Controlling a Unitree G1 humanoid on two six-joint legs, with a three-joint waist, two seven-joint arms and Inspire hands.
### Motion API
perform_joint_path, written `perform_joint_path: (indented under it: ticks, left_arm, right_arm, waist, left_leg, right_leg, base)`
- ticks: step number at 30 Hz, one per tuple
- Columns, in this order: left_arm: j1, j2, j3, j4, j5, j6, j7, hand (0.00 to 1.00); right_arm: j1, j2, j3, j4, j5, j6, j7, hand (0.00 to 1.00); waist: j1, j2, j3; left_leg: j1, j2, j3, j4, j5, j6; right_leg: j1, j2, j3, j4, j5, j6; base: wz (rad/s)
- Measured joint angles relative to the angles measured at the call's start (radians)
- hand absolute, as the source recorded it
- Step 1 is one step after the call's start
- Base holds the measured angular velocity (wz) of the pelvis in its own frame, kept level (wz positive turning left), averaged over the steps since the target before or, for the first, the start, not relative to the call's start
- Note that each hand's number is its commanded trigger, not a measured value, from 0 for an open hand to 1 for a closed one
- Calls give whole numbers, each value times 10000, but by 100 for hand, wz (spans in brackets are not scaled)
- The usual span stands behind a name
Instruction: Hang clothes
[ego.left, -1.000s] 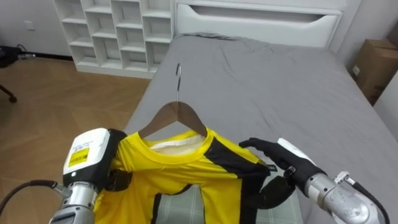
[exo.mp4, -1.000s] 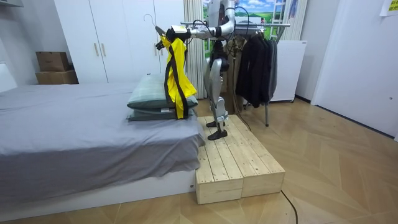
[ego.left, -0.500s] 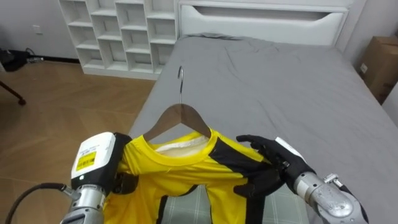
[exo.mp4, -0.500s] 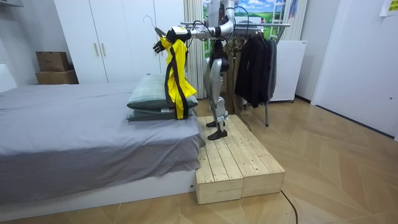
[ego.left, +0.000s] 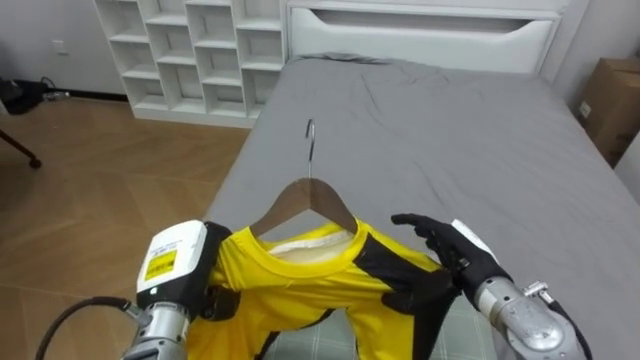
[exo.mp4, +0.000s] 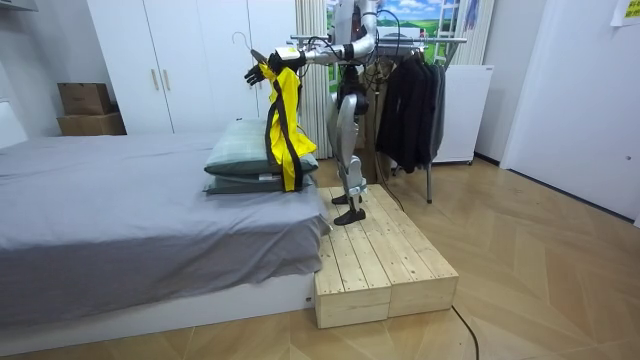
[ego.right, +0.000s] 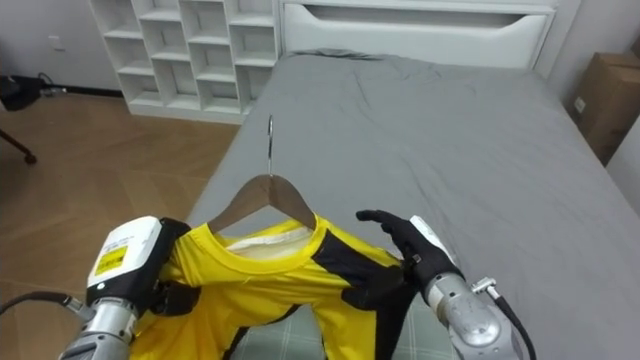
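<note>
Shirt, one, on one hanger: my left hand is clutching it, right hand splaying fingers wide, bed beneath.

Grey-sheeted bed with white headboard, white cubby shelving against the wall beside it, cardboard box at the bed's far side, wood-plank floor, stacked grey-green pillows on the bed end, pale timber platform touching the bed, white wardrobe behind.

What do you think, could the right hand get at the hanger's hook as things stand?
Probably yes: the right hand lies open on the yellow shirt, and the hook stands bare close by, nothing between.
</note>
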Motion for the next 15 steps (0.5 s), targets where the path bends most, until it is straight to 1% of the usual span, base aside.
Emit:
perform_joint_path:
  ticks: [4, 9, 11, 15]
  left_arm:
    - [0, -53, -165, 0, -25, 1, -52, 100]
    - [4, -162, -287, 2, -20, 114, -334, 100]
    - [4, -183, -292, 2, -21, 127, -384, 100]
    - [3, -186, -289, 3, 4, 198, -410, 100]
  right_arm:
    - [-93, 0, 74, -5, -264, 0, -98, 0]
    - [-134, 304, 174, -97, -1668, 0, -145, 0]
    - [-189, 326, 251, -114, -2110, 0, -142, 0]
    - [-545, 320, 760, -143, -3239, 1, -25, 0]
  waist:
    - [-2, -8, -4]
    - [-15, -7, -7]
    - [19, 7, -17]
    - [9, 9, -18]
  left_leg:
    - [-4, -6, 1, 12, 2, 3]
    - [15, -2, 6, 7, 4, 7]
    - [16, 0, 21, 1, 5, 8]
    - [38, 13, 101, -11, 10, 10]
  right_leg:
    - [11, -12, -52, 4, 1, 2]
    - [42, -5, -54, 3, 2, 4]
    - [12, -5, -20, 14, 2, 3]
    - [-11, -5, 70, 26, 2, 4]
  base:
    - [0]
    - [0]
    - [-3]
    - [-6]
